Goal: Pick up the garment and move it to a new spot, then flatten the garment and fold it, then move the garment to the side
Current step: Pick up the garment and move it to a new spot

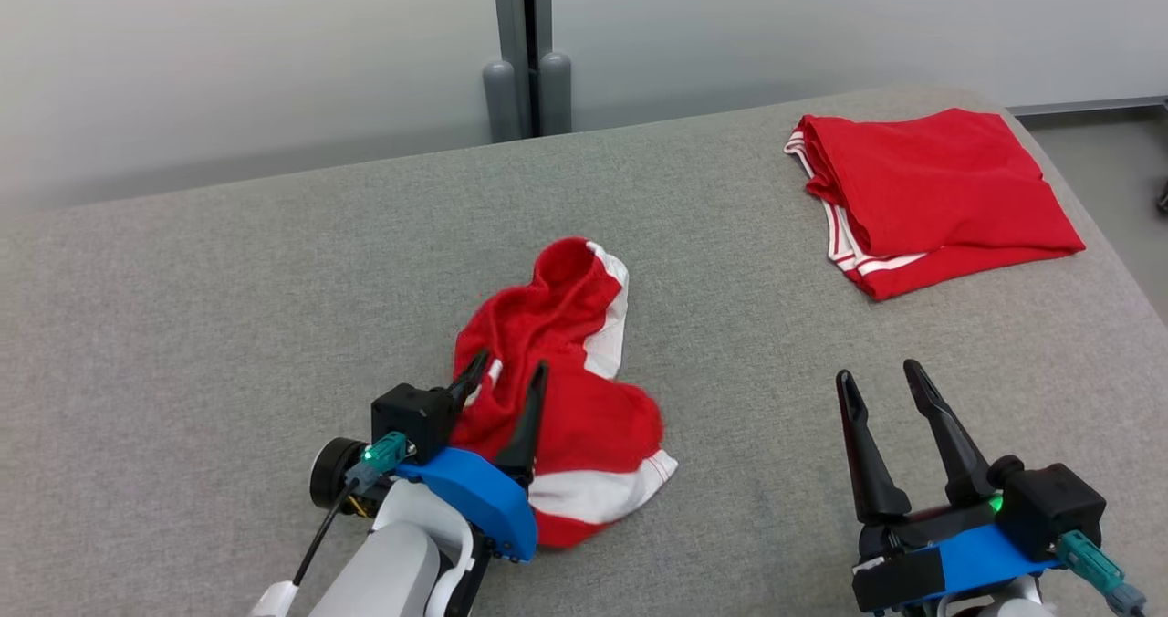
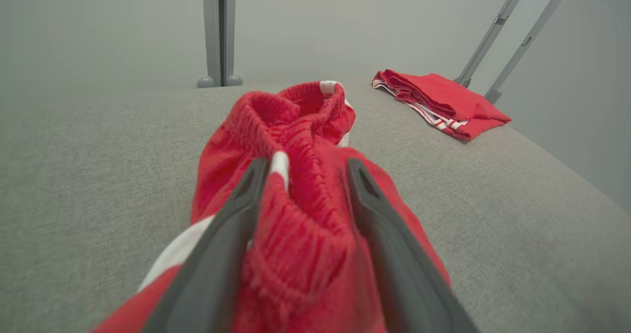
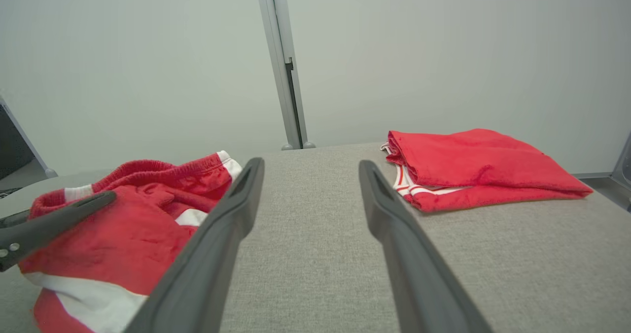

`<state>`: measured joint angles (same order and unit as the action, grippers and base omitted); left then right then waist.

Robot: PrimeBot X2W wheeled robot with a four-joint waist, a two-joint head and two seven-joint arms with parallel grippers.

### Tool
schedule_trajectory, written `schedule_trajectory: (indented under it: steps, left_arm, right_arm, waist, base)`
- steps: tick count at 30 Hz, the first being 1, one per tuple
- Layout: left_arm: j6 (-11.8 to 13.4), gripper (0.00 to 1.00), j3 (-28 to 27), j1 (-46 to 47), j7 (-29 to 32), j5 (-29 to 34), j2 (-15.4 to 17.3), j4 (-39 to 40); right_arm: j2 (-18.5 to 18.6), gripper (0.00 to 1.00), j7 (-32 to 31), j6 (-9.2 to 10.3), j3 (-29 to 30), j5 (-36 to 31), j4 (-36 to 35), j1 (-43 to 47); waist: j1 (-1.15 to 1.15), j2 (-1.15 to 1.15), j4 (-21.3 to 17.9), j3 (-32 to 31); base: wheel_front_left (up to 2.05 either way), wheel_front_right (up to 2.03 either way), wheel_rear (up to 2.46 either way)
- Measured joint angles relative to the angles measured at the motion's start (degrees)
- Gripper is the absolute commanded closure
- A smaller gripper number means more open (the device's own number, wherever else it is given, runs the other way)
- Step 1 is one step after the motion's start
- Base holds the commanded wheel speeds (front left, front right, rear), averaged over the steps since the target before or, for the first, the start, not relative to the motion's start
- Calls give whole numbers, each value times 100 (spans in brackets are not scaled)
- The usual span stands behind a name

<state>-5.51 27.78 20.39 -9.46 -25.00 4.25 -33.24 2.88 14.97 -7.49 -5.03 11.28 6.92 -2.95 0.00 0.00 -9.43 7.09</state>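
Two red garments with white trim on a grey fabric-covered desk (image 1: pixel 228 325). Closest to the left fingers (image 1: pixel 529 416): crumpled red shorts with white side stripes (image 1: pixel 584 325), heaped directly under and ahead of the two dark tips, with a white-striped hem trailing out beside the blue wrist mount. Left fingers spread apart, not pinched together, with a raised ridge of ribbed waistband between them. Same in the left wrist view: left fingers (image 2: pixel 231 224) on either side of the bunched shorts (image 2: pixel 296 121), a small white stripe right at one tip, the open waistband loop just past both tips. Right fingers (image 1: pixel 935 421) also spread wide, gripping nothing, above bare desk, well apart from the shorts. From the right wrist view, right fingers (image 3: pixel 394 224) with plain grey cloth between them, shorts (image 3: pixel 133 224) off to one side with one finger of the other arm lying across the heap. Far beyond the right fingers, near the desk's back corner: a neatly folded red garment with white edging (image 1: pixel 940 188), flat, touching neither pair of fingers, also visible past the fingertips in both wrist views (image 2: pixel 443 99) (image 3: pixel 483 160).
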Motion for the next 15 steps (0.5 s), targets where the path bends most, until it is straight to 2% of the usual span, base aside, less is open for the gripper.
schedule_trajectory:
  steps: [8, 15]
  left_arm:
    - [133, 0, -101, 115, -441, 38, -27, 229]
    - [391, 0, -638, -190, -547, 145, 305, 838]
  right_arm:
    - [-1, 0, 0, 1, 99, -13, 22, 127]
    - [-2, 0, 0, 0, 151, -12, 31, 227]
  waist:
    - [0, 0, 249, -161]
    - [0, 0, 496, -341]
  base:
    - [0, 0, 0]
    - [0, 0, 0]
